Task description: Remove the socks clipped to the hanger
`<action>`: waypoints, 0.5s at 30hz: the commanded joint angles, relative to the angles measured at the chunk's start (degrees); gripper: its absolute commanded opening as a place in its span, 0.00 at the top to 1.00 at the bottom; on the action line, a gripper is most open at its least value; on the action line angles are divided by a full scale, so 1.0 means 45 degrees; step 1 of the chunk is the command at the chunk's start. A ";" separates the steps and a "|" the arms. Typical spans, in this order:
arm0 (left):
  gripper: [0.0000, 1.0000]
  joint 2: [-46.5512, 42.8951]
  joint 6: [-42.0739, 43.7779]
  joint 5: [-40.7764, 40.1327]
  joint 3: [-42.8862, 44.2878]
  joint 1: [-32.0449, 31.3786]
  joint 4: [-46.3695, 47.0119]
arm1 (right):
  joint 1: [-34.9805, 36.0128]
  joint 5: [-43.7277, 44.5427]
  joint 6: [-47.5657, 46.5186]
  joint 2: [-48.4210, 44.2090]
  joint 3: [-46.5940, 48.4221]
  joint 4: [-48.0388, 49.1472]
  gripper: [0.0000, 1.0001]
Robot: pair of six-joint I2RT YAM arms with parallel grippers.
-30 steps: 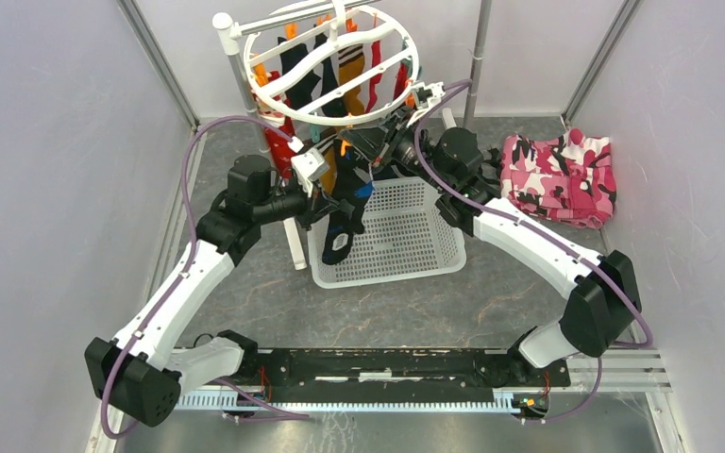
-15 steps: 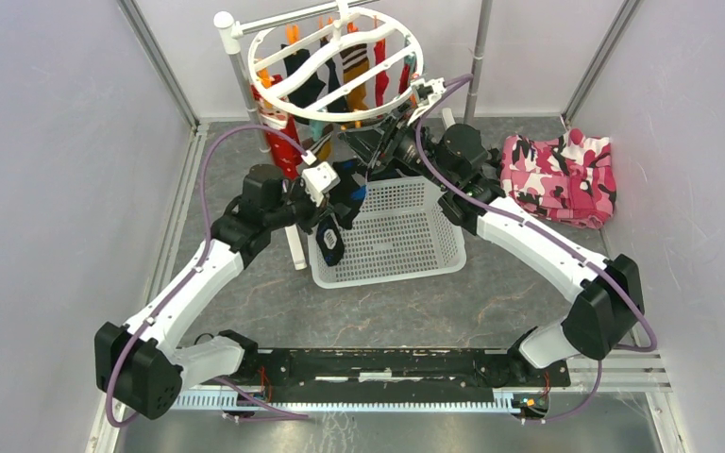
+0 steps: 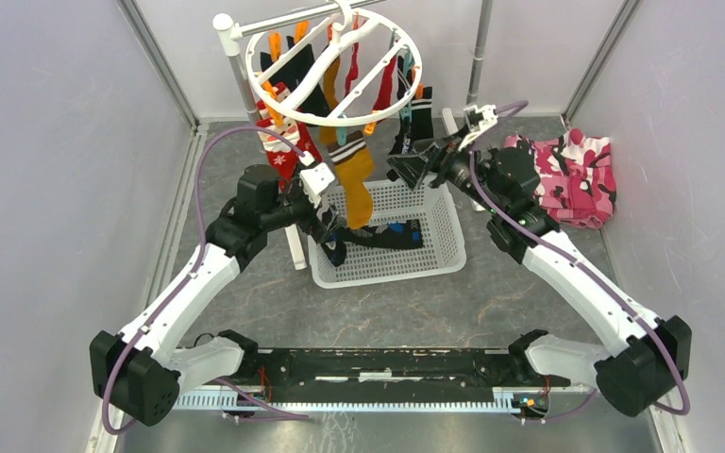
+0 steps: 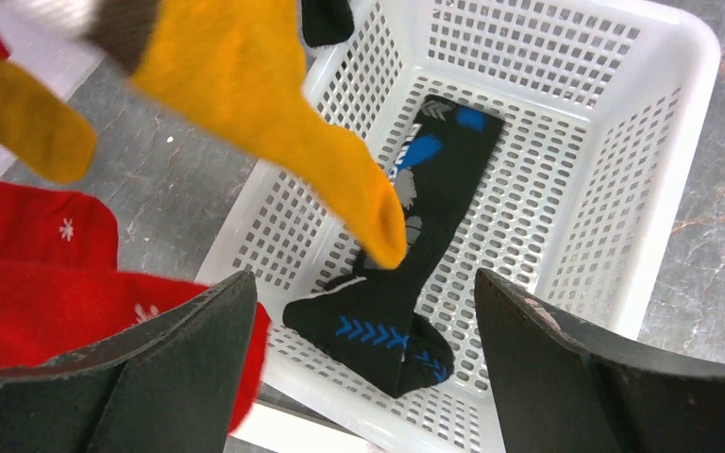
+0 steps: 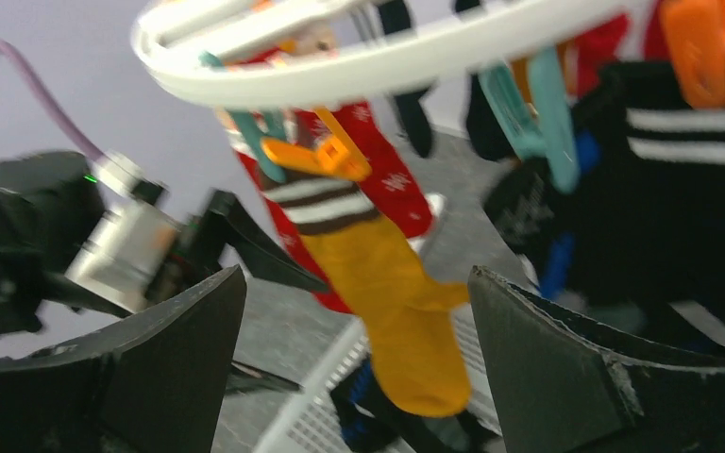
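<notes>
Top external view showed the hanger (image 3: 418,66) hung tilted at 12 o'clock above the counter (image 3: 387,302), with socks (image 3: 287,162) in red, mustard and black dangling from its clips; two black socks (image 3: 392,233) lay in the basket (image 3: 453,255) below; the left claw (image 3: 328,231) sat at the basket's 9 o'clock edge and the right claw (image 3: 408,170) at its 1 o'clock corner, both empty.

Left wrist view showed the left claw (image 4: 363,283) spread wide with nothing between its jaws; a mustard sock (image 4: 274,113) hung across the frame, its toe over the black socks (image 4: 415,245).

Right wrist view showed the right claw (image 5: 357,274) equally wide and bare, facing the mustard sock (image 5: 387,283), whose brown-and-white striped cuff sat pinched in an orange clip (image 5: 326,156); the fabric looked soft and limp.

The socks hung crowded, so a claw closing there could probably catch two at once; a hard tug might swing or unseat the tilted hanger (image 5: 368,61) rather than free the cuff.
</notes>
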 commanded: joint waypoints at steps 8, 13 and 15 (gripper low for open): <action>0.07 -0.0666 -0.1349 0.0495 0.0672 -0.0073 0.0029 | -0.1212 0.1742 -0.3628 0.0032 -0.0622 -0.1989 0.09; 0.07 -0.0801 -0.1727 0.0475 0.0756 -0.0071 -0.0090 | -0.1434 0.1151 -0.3582 0.2302 0.0982 -0.0661 0.13; 0.07 -0.0826 -0.1885 0.0427 0.0872 -0.0081 -0.0207 | -0.1440 0.0563 -0.3219 0.3069 0.1611 0.0023 0.16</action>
